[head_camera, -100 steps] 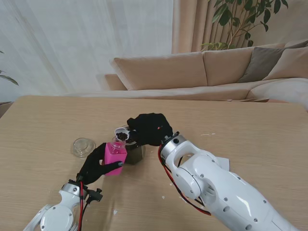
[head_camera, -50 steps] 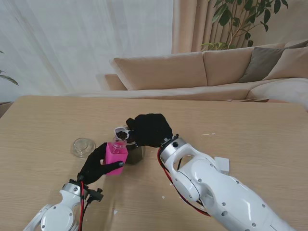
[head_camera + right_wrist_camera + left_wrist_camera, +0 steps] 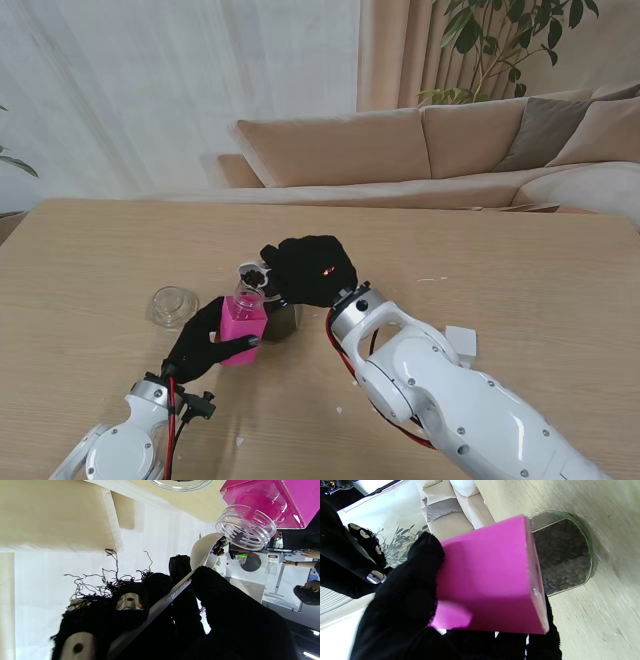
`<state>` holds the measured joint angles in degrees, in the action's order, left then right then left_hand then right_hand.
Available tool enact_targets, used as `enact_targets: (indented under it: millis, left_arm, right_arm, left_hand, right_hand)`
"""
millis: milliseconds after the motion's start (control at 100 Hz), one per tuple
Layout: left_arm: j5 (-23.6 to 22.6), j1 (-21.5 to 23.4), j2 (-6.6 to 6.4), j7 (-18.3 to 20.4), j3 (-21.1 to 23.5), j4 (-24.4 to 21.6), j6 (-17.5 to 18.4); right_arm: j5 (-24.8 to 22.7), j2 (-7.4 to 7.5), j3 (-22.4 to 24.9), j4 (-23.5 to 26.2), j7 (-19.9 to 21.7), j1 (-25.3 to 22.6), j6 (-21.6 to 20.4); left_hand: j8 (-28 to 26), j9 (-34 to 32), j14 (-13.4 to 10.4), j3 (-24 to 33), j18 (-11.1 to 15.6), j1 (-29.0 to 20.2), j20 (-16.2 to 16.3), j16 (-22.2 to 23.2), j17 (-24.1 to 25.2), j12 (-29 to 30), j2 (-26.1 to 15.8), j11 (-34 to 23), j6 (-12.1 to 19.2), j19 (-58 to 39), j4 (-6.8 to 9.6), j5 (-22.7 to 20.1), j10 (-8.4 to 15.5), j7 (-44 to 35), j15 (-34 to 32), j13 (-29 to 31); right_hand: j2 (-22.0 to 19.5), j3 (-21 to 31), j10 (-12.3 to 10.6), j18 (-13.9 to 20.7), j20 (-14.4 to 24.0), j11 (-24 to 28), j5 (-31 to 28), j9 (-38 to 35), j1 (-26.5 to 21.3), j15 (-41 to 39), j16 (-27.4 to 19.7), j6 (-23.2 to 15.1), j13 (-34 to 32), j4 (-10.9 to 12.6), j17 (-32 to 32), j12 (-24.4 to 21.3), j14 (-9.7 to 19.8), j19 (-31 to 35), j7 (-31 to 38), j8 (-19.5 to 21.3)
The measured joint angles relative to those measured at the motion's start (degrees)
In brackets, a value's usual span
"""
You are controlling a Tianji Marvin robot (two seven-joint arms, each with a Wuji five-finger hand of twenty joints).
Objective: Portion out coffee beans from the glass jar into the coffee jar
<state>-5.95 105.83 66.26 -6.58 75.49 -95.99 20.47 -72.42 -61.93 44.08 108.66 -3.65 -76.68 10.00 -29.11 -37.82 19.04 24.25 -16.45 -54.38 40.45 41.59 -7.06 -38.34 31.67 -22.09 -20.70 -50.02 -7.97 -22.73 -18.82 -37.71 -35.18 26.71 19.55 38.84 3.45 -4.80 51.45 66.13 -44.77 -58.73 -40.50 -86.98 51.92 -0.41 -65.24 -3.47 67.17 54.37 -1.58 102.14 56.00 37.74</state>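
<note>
Since a second ago your right robot hand (image 3: 312, 268) has turned a little but barely shifted, keeping its white scoop (image 3: 203, 550) over the mouth of the coffee jar (image 3: 241, 323); the right forearm has swung in with it, uncovering more of a small white object (image 3: 459, 342) on the surface (image 3: 520, 260). The loaded tip is almost at the rim: in the right wrist view a few dark coffee beans (image 3: 218, 547) sit at the scoop's end, just beside the clear threaded neck, and none can be seen inside the neck yet. So you are, by my reading, at the tipping step of one portion, with the drop itself not yet made. The coffee jar, pink-bodied, is held up above the surface with your left robot hand (image 3: 205, 340) wrapped around it, thumb and fingers pressing its sides, unmoved across the second. The glass jar (image 3: 563, 555) stands on the surface, below and apart from it, with beans inside. The right robot hand is closed on the scoop's handle, pinched between thumb and fingers. A round glass lid (image 3: 173, 305) lies well apart on the left.
</note>
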Motion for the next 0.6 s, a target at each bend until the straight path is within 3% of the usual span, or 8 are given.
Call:
enact_targets:
  millis: [310,600]
  left_arm:
    - [0.39,-0.05,0.01,0.07,0.02,0.0,0.08]
    - [0.4,-0.05,0.02,0.01,0.05,0.01,0.09]
  right_arm:
    - [-3.52,0.19,-0.72,0.0,-0.15,0.31,0.57]
    - [-3.45,0.3,-0.61,0.39,0.32,0.22,0.71]
  left_hand:
    - [0.0,0.0,0.0,0.0,0.0,0.0,0.0,0.0,0.0,0.0,0.0,0.0,0.0,0.0,0.0,0.0,0.0,0.0,0.0,0.0]
    - [0.0,0.0,0.0,0.0,0.0,0.0,0.0,0.0,0.0,0.0,0.0,0.0,0.0,0.0,0.0,0.0,0.0,0.0,0.01,0.0]
  right_hand:
    - [0.0,0.0,-0.25,0.28,-0.01,0.0,0.0,-0.01,0.0,0.0,0.0,-0.01,0.0,0.0,0.02,0.05,0.24,0.0,0.0,0.0]
    - [0.0,0.0,-0.28,0.31,-0.01,0.0,0.0,-0.01,0.0,0.0,0.0,-0.02,0.0,0.0,0.02,0.06,0.26,0.0,0.0,0.0]
